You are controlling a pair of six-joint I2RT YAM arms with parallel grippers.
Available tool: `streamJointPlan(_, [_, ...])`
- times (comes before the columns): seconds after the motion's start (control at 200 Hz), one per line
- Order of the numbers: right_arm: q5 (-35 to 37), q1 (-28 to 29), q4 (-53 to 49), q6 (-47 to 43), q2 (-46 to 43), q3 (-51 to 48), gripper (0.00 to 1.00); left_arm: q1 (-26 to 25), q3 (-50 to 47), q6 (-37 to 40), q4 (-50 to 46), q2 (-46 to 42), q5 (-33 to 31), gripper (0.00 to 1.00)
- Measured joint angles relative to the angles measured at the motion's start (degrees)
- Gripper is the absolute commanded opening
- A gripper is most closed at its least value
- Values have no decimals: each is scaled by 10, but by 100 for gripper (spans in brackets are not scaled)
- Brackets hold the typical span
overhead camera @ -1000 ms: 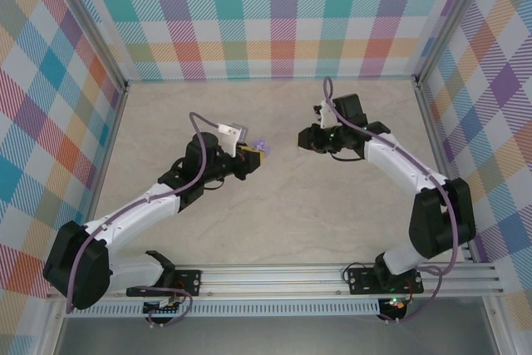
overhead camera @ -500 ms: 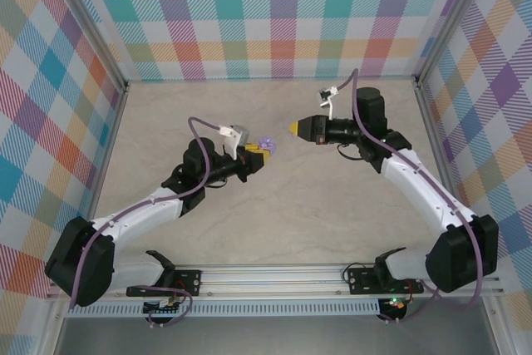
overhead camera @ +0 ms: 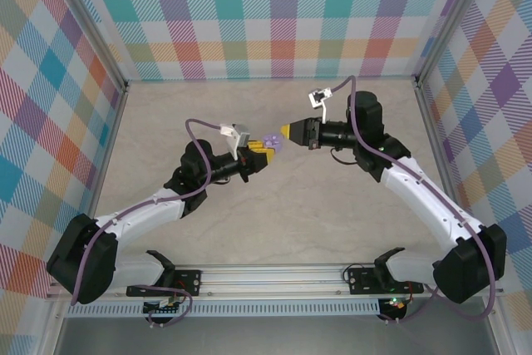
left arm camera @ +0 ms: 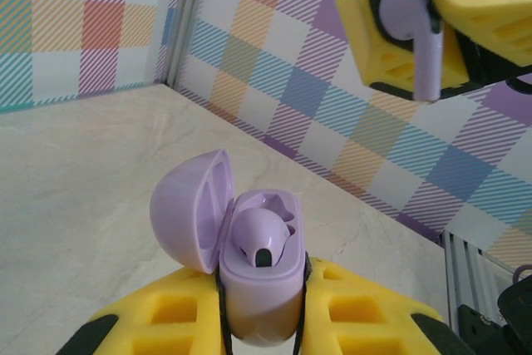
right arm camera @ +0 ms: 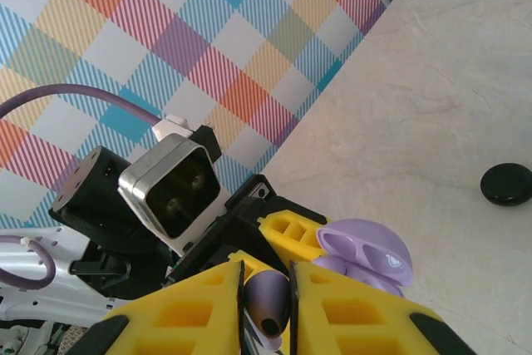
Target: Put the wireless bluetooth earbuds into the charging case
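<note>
Above mid-surface, my right gripper (overhead camera: 287, 130) clenched on lavender earbud (right arm camera: 266, 301), pinched between pads. At 8 o'clock from it in top view, my left gripper (overhead camera: 259, 152) grasping charging case (left arm camera: 258, 280), lid (left arm camera: 187, 205) open, seated earbud (left arm camera: 262, 237) in one socket. Risk: earbud held skewed, stem misses free socket, knocks lid, or slips and drops to surface (overhead camera: 332, 205). Free socket hard to make out beside seated earbud; most of earbud showing clear of my pads.
</note>
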Motion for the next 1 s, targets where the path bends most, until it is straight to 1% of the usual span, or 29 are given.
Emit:
streamJointPlan(0.35, [37, 25, -1, -18, 15, 0, 21, -7, 0, -2, 1, -3, 1, 10])
streamJointPlan(1.0, [47, 28, 0, -26, 30, 1, 21, -16, 18, -10, -16, -18, -5, 10])
